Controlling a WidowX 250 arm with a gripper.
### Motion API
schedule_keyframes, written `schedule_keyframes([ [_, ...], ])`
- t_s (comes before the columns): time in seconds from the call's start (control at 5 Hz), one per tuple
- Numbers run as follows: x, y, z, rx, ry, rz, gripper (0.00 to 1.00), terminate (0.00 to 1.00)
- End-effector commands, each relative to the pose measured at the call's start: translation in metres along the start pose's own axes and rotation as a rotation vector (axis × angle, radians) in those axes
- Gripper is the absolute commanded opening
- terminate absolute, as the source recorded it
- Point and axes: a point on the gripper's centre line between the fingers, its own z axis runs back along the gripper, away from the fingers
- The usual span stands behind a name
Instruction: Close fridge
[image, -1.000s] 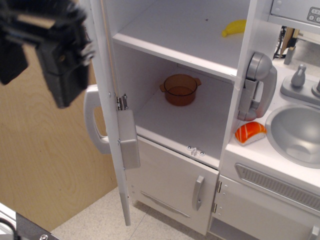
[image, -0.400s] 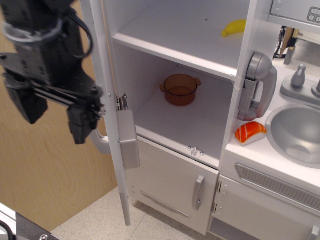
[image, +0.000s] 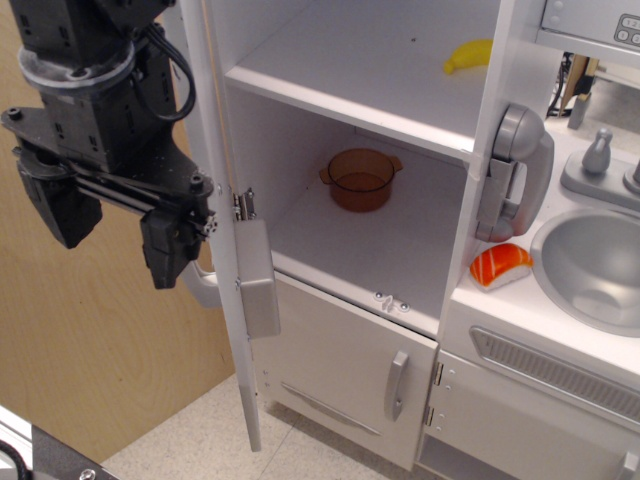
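The fridge (image: 380, 90) is a tall white cabinet with white shelves, and it stands open. Its large door (image: 222, 180) is swung out and seen edge-on at the left, with a grey block (image: 258, 282) on its edge. The door's pale handle (image: 197, 285) peeks out on its outer side. My black gripper (image: 112, 235) hangs on the outer side of the door, fingers pointing down and apart, with nothing between them. Its right finger (image: 165, 250) is in front of the handle, close to the door's face. I cannot tell whether it touches.
An orange pot (image: 360, 178) sits on the lower shelf and a yellow banana (image: 468, 55) on the upper one. A grey toy phone (image: 515, 172), a sushi piece (image: 500, 265) and a sink (image: 590, 265) are at the right. The smaller lower door (image: 340, 370) is shut. A wooden panel (image: 80, 340) stands behind the gripper.
My gripper has come down from the upper left and moved right, up to the outer side of the door by its handle. The door has not moved.
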Motion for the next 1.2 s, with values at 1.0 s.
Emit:
schedule_keyframes([
  [1.0, 0.021, 0.089, -0.026, 0.025, -0.093, 0.082, 1.0, 0.0],
])
